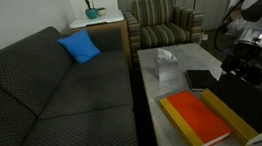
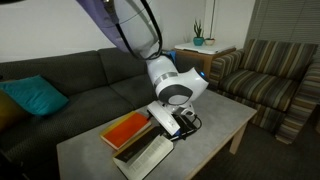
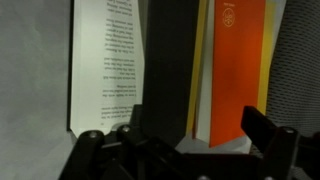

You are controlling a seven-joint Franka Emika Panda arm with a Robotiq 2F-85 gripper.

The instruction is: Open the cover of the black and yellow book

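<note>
The black and yellow book (image 1: 240, 120) lies on the table beside the orange-red book (image 1: 195, 117). Its black cover (image 3: 170, 60) is partly raised and shows as a broad face in the wrist view, with a printed white page (image 3: 105, 60) bared on one side and the yellow spine strip (image 3: 203, 60) on the other. In an exterior view the cover (image 2: 163, 120) tilts up over white pages (image 2: 148, 158). My gripper (image 3: 198, 125) is open, its two fingers wide apart astride the cover's lower edge. It also shows in both exterior views (image 1: 243, 67) (image 2: 182, 122).
A small all-black book (image 1: 202, 79) and a crumpled white thing (image 1: 163, 61) lie further along the table (image 1: 173, 83). The orange-red book (image 3: 240, 60) lies close beside the raised cover. A grey sofa (image 1: 43, 94) borders the table, with a striped armchair (image 1: 165, 23) beyond.
</note>
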